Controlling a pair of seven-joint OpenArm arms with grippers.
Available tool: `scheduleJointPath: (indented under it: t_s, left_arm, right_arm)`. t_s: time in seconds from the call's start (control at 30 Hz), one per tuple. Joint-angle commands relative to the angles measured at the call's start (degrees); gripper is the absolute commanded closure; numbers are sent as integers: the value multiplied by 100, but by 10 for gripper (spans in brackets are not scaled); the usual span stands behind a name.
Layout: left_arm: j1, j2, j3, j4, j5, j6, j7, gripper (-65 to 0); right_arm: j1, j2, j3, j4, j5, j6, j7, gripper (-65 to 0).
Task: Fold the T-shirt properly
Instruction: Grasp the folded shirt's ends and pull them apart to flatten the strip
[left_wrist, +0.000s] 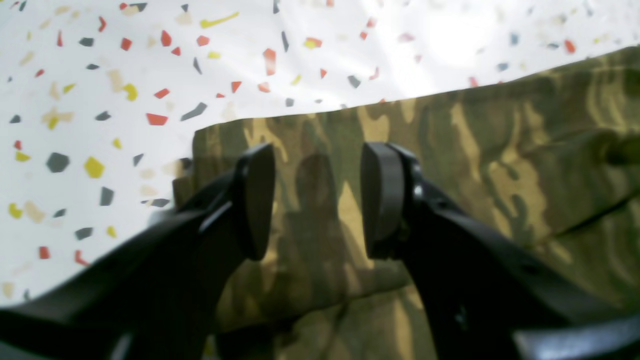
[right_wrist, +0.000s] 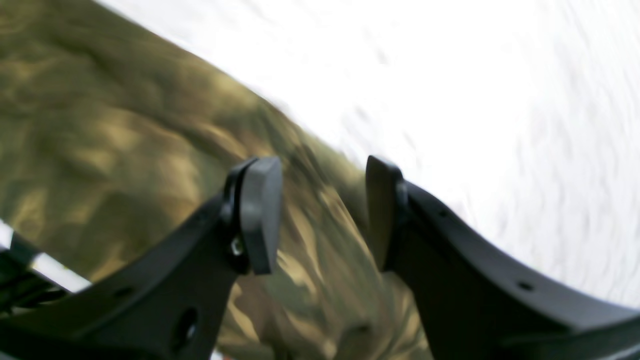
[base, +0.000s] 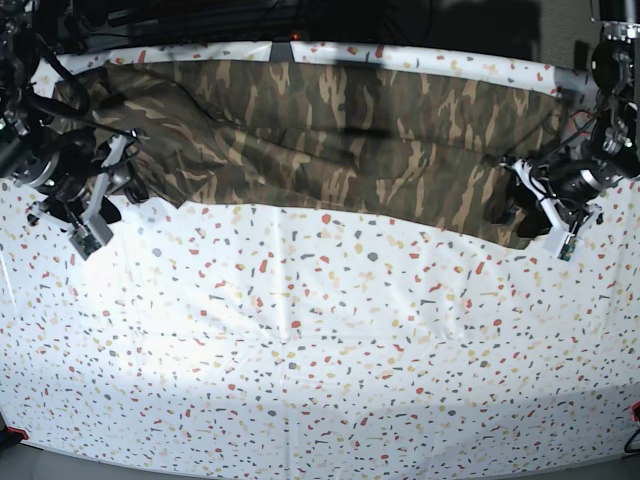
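Both tools are standing open with nothing between their pads: the left tool (left_wrist: 317, 200) is hovering over one end of the T-shirt (base: 330, 140), and the right tool (right_wrist: 322, 215) is hanging above the opposite end. Folded into a long band, the T-shirt is lying along the far edge of the tabletop, resting on the speckled white cloth (base: 320, 350).
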Motion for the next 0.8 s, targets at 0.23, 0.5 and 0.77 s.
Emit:
scheduleJointPath:
  t_s: [0.23, 0.5, 0.77]
  left_arm:
    - [507, 474, -31, 98, 140, -63, -378, -275]
    - [793, 1377, -33, 90, 1429, 608, -267, -275]
    - [780, 1139, -33, -1137, 1797, 999, -455, -275]
  right_arm:
    - [-820, -863, 46, -15, -804, 7, 240, -276]
    - [-1054, -1453, 44, -483, -1237, 195, 330, -276]
    - [-487, -1458, 44, -1646, -1233, 195, 474, -276]
